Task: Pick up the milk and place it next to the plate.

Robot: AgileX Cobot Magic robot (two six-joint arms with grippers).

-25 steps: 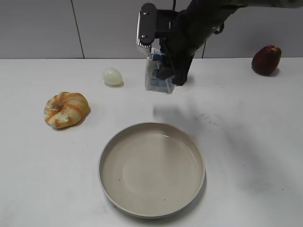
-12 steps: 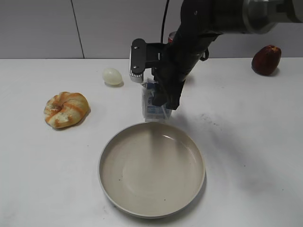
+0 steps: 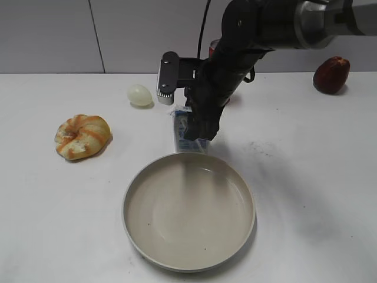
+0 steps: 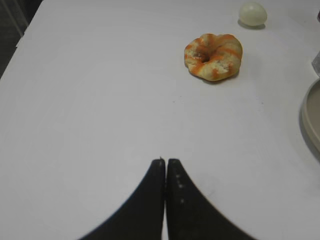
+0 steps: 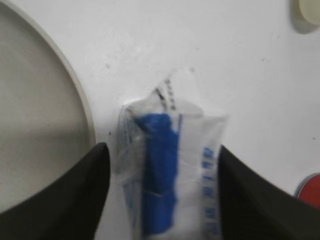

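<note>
The milk (image 3: 179, 127) is a small white and blue carton. It stands upright at the far rim of the plate (image 3: 131, 194), a large beige dish at the front middle of the table. My right gripper (image 3: 197, 132) comes down from above and is opening around the milk (image 5: 165, 170), one finger on each side. The plate's rim (image 5: 86, 117) lies just left of the carton in the right wrist view. My left gripper (image 4: 166, 161) is shut and empty over bare white table, out of the exterior view.
A glazed bread ring (image 3: 82, 135) lies at the left, with a pale egg (image 3: 140, 94) behind it. A dark red apple (image 3: 331, 75) sits at the far right. A red can (image 3: 214, 45) stands behind the right arm, by the back wall.
My right gripper has carried the milk from above the far middle of the table down and forward to the plate's far rim. In the last half second it sank slightly.
</note>
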